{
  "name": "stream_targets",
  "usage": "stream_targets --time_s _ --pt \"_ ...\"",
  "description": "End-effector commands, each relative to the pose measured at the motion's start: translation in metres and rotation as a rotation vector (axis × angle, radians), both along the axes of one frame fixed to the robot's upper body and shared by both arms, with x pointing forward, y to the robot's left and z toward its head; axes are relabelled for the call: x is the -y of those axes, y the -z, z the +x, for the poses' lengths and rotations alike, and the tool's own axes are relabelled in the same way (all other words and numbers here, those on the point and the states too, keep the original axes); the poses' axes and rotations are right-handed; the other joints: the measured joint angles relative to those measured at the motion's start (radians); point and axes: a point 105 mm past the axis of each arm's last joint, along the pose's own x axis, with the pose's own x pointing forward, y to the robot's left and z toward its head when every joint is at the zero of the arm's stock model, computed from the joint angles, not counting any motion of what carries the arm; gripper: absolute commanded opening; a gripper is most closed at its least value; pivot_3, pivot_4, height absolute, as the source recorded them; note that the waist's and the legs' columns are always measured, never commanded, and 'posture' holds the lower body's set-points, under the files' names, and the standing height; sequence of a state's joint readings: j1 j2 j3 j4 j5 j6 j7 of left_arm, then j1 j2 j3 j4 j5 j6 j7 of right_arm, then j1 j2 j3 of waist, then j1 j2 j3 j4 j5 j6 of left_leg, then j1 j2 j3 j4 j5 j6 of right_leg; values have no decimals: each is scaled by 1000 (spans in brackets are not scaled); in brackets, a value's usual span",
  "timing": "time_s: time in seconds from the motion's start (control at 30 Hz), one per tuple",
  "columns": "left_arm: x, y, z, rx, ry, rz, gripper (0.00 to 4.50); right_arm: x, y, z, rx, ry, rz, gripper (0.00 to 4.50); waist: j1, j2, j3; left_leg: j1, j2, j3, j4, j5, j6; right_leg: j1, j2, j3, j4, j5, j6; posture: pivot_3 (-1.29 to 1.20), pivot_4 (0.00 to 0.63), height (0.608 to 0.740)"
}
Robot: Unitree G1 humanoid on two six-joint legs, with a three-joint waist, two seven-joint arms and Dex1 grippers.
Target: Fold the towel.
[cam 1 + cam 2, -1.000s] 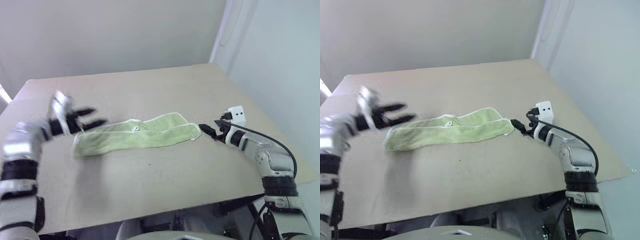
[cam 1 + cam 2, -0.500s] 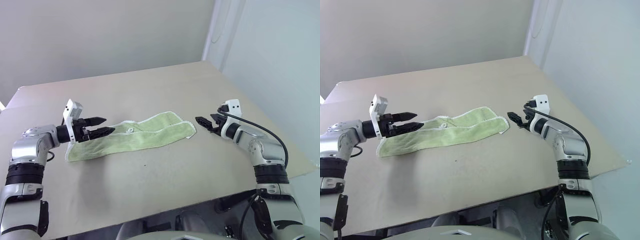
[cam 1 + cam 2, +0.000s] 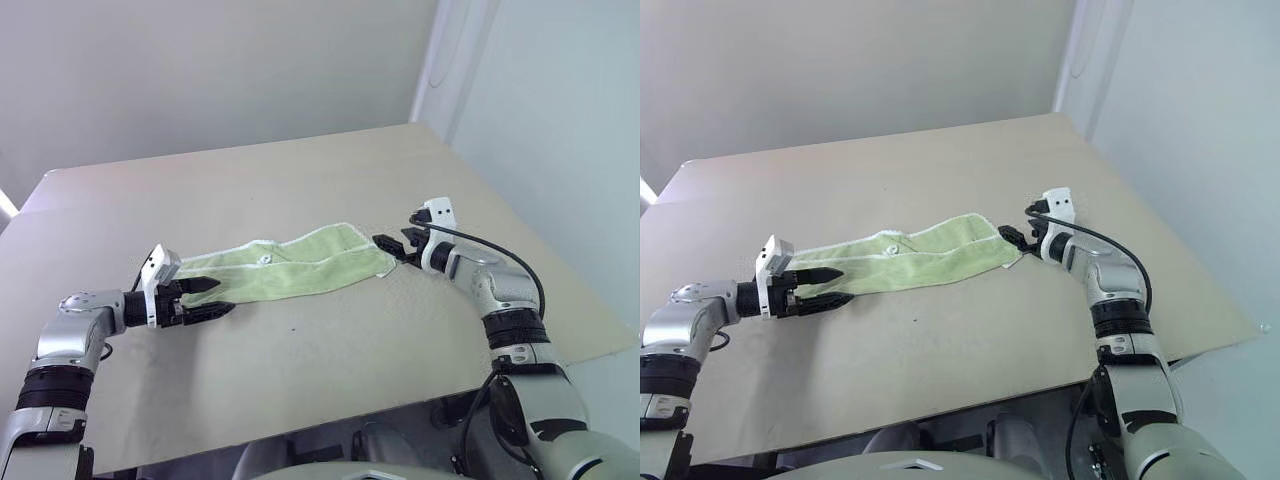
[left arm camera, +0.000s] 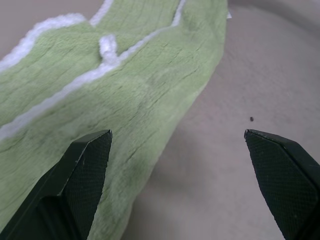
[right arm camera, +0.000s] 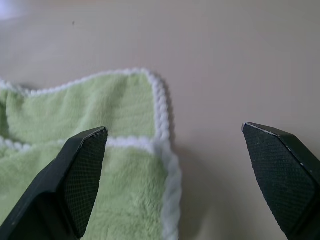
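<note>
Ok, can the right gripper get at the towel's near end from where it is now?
Probably yes. The right gripper is open and sits right at the towel's end, with the white-edged corner lying flat between its fingers. Nothing lies between them on the table.

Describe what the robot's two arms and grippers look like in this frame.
Both arms are silver-grey metal segments joined by black bands. The left gripper and right gripper each have two black, pointed fingers with a fine cross-hatched texture on the pads. A small white box sits on each wrist, and a black cable loops along the right forearm.
</note>
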State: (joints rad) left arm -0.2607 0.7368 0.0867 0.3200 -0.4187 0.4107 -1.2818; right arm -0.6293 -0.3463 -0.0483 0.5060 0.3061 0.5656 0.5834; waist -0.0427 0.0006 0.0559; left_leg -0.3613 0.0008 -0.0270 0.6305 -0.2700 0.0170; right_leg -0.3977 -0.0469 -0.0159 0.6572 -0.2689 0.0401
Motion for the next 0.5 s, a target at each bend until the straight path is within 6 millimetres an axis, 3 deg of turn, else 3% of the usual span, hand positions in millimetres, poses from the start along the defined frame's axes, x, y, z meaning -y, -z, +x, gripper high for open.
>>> stream_targets --time_s 0.03,0.37,0.5 --pt "1 -18 4 62 5 -12 4475 -13 -17 11 66 -36 -5 4500 -2 0 0 0 0 0 0 0 0 0 0 0 0 0 0 0 0 740" --pt "-1 -20 7 73 -9 3 4475 -28 0 11 17 -87 -30 4500 -1 0 0 2 0 0 0 0 0 1 1 0 2 0 0 0 0 740" --pt "-3 -20 7 78 -16 6 4500 -29 4 9 9 -97 -37 3597 -1 0 0 2 0 0 0 0 0 0 1 1 2 0 0 0 0 740"
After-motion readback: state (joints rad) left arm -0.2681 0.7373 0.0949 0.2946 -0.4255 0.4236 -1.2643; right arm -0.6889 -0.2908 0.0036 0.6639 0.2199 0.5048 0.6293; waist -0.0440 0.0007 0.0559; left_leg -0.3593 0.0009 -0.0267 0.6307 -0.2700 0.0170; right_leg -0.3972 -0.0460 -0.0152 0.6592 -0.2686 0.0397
